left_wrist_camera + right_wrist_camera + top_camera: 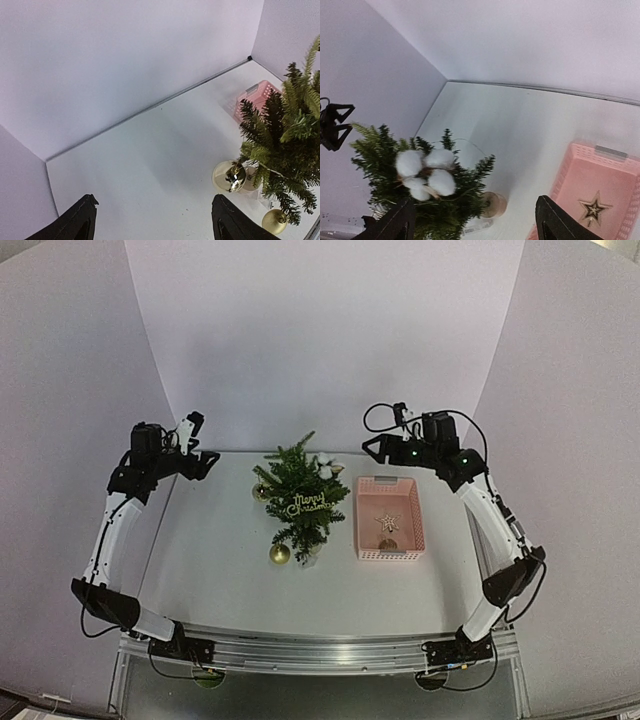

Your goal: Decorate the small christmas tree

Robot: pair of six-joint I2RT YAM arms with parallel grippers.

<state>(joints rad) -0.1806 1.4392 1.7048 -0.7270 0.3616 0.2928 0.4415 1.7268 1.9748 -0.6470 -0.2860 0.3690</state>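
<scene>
Small christmas tree (300, 502) stands near the middle of the table (220, 570), just beside the left side of the pink basket (390, 517) and roughly between the two arms. It already carries a white cotton tuft (425, 172) near its top, a gold "Merry Christmas" sign (307, 505) across its front and gold balls (279, 553) low on its branches. A gold star (387, 524) lies on the basket floor, not yet hung. The left gripper (155, 225) hangs off to the tree's left with its fingers spread wide and nothing between them. The right gripper (475, 225) hovers behind the basket, likewise spread and empty. The tree looks light and rather top-heavy on its small pale base, so a sideways push on the upper branches would likely tip or slide it. Its needles are bristly and springy: they should bend under a finger and give poor purchase, and a pinch on a branch tip would probably slip off. The safer hold, I judge, is low on the trunk or at the base, to steady it with one arm while the other hooks an ornament over a stiff outer branch. The pieces already hung look loosely seated and could be knocked off.
</scene>
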